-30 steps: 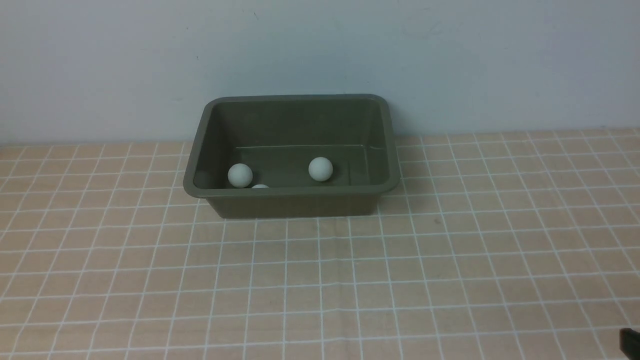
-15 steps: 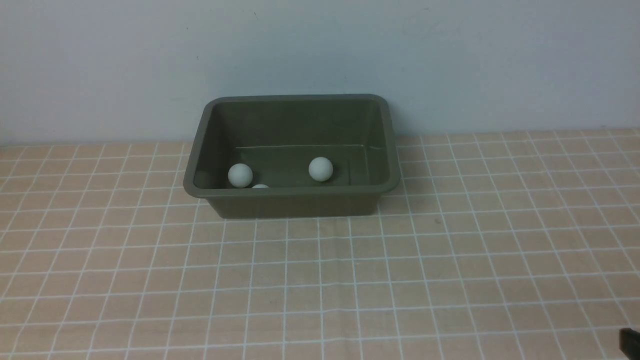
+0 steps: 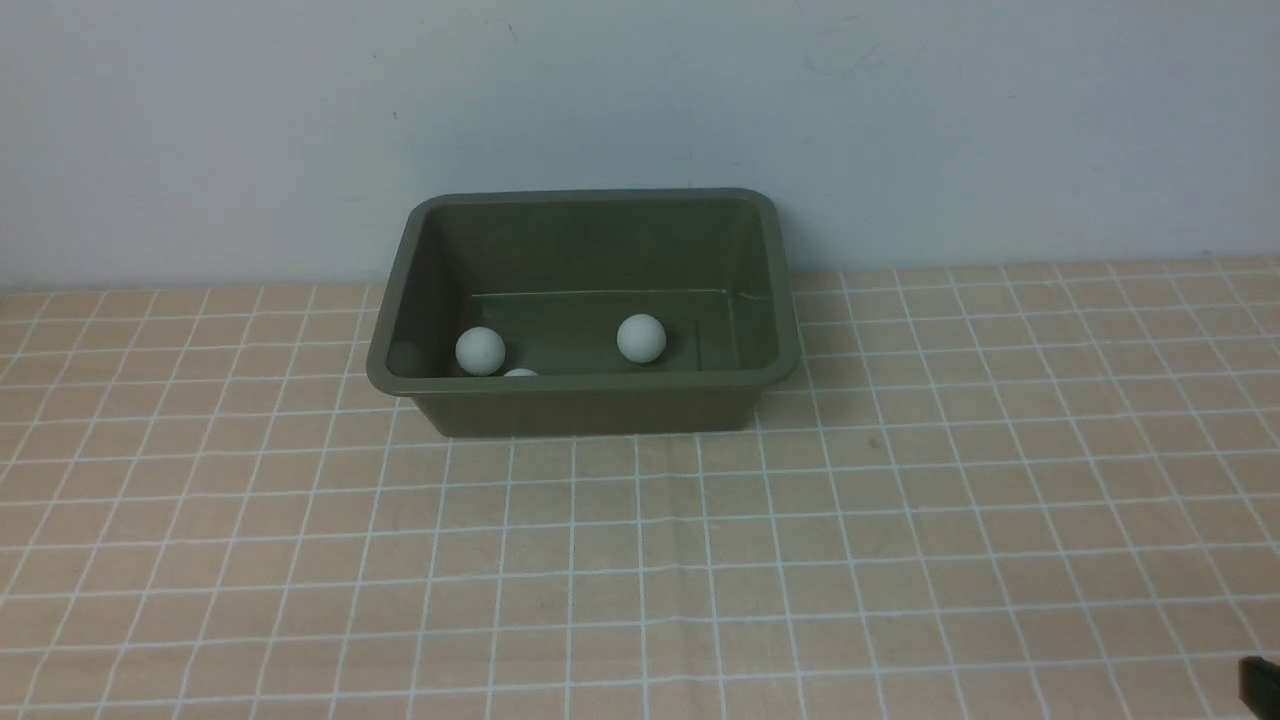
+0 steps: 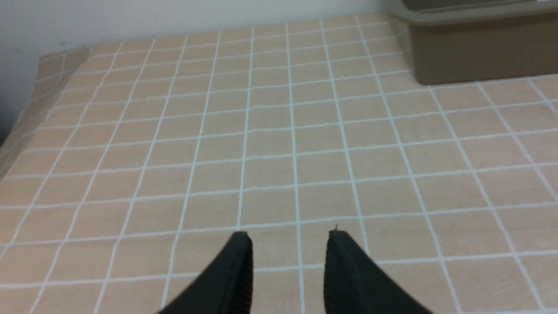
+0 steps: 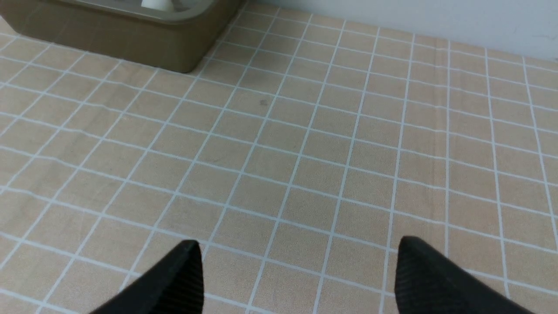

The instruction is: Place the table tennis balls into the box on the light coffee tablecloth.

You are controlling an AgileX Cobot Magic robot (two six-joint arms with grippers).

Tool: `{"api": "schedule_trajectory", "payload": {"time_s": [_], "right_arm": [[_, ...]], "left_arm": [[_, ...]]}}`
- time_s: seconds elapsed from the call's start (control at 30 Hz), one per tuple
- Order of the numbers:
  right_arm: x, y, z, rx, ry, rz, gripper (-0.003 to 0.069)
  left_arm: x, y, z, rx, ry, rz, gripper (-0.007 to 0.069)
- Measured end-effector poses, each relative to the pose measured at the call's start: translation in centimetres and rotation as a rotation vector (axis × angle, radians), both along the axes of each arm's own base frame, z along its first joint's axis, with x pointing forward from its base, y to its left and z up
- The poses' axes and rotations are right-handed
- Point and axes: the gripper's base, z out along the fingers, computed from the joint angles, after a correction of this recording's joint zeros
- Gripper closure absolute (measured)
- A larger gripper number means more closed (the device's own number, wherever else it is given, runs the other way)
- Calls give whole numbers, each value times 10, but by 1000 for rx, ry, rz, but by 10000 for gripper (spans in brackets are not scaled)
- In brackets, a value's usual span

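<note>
Sitting on the cloth (image 3: 700, 560) near the back wall (image 3: 640, 100), the box (image 3: 590, 408) holds three visible balls. One ball (image 3: 480, 351) lies toward the box's left end; a second ball (image 3: 641, 338) rests near the middle of the floor; a third ball (image 3: 520, 373) shows only as a sliver behind the near rim, just beside the first. Any further ball cannot be made out.

Neither arm reaches the box. The left end effector (image 4: 288, 237) hovers over bare cloth with its two dark fingers (image 4: 237, 270) a narrow gap apart and nothing between them — in its wrist view the box's outer wall (image 4: 475, 56) sits at the frame's corner, well apart from the tips. The right end effector (image 5: 298, 248) has its fingers (image 5: 174, 279) spread wide, empty, also over bare cloth; its wrist view catches a corner of the box (image 5: 130, 39) with the top of a ball (image 5: 155, 3) peeking above the rim. In the front view only a small dark piece of the right arm (image 3: 1260, 682) shows at the lower right edge.
</note>
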Motion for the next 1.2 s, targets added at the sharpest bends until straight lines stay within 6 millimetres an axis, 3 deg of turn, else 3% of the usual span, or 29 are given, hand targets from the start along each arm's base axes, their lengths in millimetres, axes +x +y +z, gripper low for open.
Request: {"api": "schedule_trajectory", "payload": {"time_s": [0.2,1.2], "right_arm": [[0,0,0,0,0,0,123],[0,0,0,1,0,0,123]], "left_arm": [[3,2,-15,9,7,-7,442],[4,-1,-14,-15,-28,-56,442]]}}
